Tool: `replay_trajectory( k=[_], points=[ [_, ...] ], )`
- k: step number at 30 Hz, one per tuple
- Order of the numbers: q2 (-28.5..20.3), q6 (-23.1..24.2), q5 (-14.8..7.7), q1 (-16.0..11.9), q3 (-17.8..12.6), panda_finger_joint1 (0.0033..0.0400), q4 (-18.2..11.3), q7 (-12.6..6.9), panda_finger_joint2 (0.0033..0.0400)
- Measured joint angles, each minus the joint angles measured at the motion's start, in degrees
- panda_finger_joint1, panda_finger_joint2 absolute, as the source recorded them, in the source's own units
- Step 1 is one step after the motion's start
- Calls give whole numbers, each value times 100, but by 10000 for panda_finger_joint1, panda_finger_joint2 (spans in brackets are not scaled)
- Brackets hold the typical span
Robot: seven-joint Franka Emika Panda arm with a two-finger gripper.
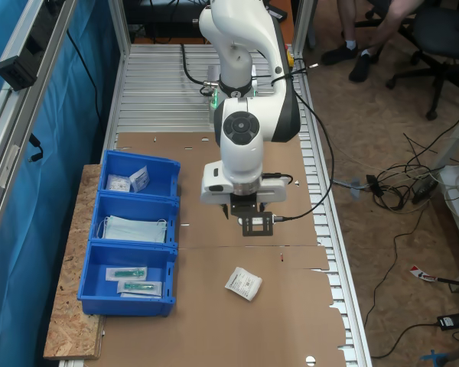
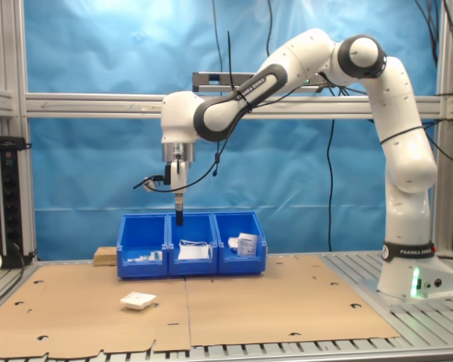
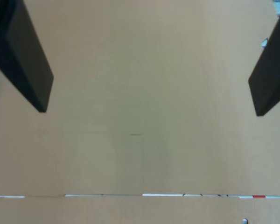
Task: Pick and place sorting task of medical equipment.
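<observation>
Bins [image 1: 170, 200]: 3 blue, holding packets, face masks [image 1: 132, 228], syringes [image 1: 128, 273].

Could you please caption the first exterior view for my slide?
Arm hovers with open gripper above cardboard, white packet lying beside three blue bins.

Robotics lab, aluminium-frame workcell [image 2: 211, 105], blue backdrop [image 2: 83, 45], floor cables [image 1: 398, 183]

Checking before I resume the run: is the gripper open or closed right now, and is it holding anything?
Gripper: open, fingers wide apart and holding nothing, above bare cardboard; the white packet lies on the cardboard, apart from it.
</observation>
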Motion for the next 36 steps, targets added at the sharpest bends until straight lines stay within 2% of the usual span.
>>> replay_trajectory(
  k=[12, 20, 36],
  points=[
    [72, 273, 0, -189, 442, 400, 75, 465, 400],
    [247, 415, 0, -333, 697, 400, 257, 713, 400],
    [1128, 693, 0, -451, 801, 400, 646, 1036, 400]
  ],
)
